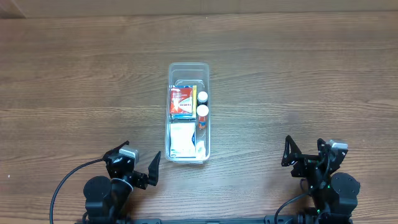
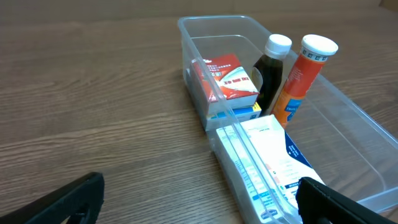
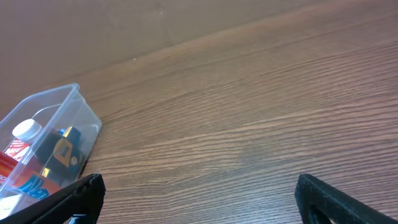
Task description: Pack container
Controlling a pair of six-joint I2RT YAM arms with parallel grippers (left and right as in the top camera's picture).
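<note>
A clear, transparent plastic rectangular container [image 1: 188, 71] with rounded corners sits in the middle of the brown wood-grain table [image 1: 74, 74], its long side running from near to far. Inside, along its left wall, a red-and-blue cardboard box [image 1: 181, 102] lies around the middle, and a white printed flat packet [image 1: 182, 140] fills the near end just beside it. Along the right wall stand a dark bottle with a white cap [image 1: 203, 96] and, just nearer, an orange tube with a white cap [image 1: 202, 111]; the left wrist view shows both roughly upright and side by side [image 2: 272, 71] [image 2: 305, 78]. The far end of the container is bare plastic. The left gripper [image 1: 138, 160] hovers near the container's near left corner, its two black fingers [image 2: 68, 202] spread wide and holding nothing. The right gripper [image 1: 305, 154] is well apart from the container, to the right at the near edge, with its fingers [image 3: 336, 199] likewise spread apart and empty above bare wood.
</note>
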